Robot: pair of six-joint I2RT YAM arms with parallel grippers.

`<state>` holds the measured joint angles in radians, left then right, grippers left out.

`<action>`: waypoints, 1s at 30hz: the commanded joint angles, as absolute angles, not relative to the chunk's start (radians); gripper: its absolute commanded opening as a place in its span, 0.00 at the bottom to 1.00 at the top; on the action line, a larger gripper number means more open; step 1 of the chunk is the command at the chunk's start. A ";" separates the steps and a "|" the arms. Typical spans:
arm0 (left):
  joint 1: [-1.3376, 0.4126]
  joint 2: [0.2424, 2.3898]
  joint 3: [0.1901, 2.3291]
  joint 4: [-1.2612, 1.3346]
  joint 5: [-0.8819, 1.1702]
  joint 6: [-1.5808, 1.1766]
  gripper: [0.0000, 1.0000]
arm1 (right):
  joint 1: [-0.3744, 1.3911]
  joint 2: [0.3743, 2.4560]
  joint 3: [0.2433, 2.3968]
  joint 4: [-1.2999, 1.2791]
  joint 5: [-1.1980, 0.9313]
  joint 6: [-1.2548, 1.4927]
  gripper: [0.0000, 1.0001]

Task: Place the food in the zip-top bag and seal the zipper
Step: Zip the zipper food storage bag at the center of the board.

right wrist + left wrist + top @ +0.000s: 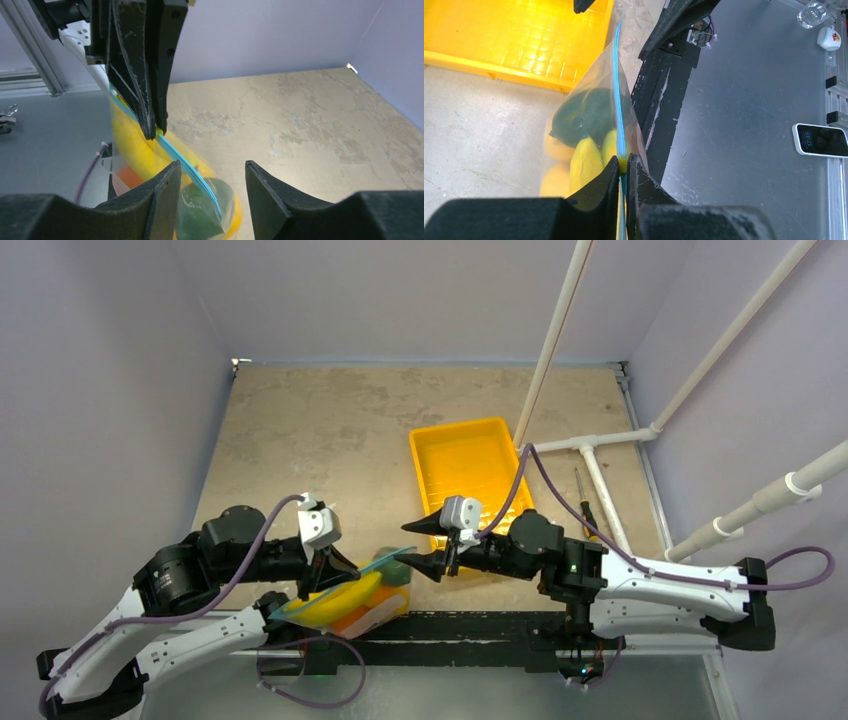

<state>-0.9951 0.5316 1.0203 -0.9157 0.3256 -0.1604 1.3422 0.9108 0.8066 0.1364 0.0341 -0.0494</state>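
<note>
Left hand (623, 162) pinching the zipper (618, 90), right hand (212, 172) open beside it.

I see my left hand clamped on the teal zipper partway along the zip-top bag (345, 605), which sits at the near edge of the bench (320, 430), just off the yellow tray's (465, 460) near-left corner. The food is inside the bag: a green fruit (584, 115), yellow fruits (585, 162) and something orange lower down. My right hand's jaws stand apart, with the zipper running towards the gap between them, not gripped.
</note>
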 commanded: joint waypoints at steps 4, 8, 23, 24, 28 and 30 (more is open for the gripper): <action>-0.995 0.532 1.072 -0.880 0.359 -0.138 0.00 | 1.342 1.000 0.951 0.092 -0.086 -0.157 0.56; -0.996 0.542 1.074 -0.881 0.367 -0.132 0.00 | 1.342 1.065 0.997 0.046 -0.123 -0.208 0.58; -0.995 0.531 1.055 -0.862 0.382 -0.133 0.00 | 1.342 1.191 1.042 -0.042 -0.275 -0.292 0.56; -0.996 0.529 1.053 -0.859 0.382 -0.135 0.00 | 1.342 1.198 1.040 -0.038 -0.275 -0.289 0.54; -0.995 0.525 1.047 -0.850 0.385 -0.141 0.00 | 1.344 1.227 1.039 -0.022 -0.266 -0.278 0.43; -0.995 0.527 1.046 -0.845 0.386 -0.142 0.00 | 1.345 1.239 1.042 -0.011 -0.254 -0.273 0.32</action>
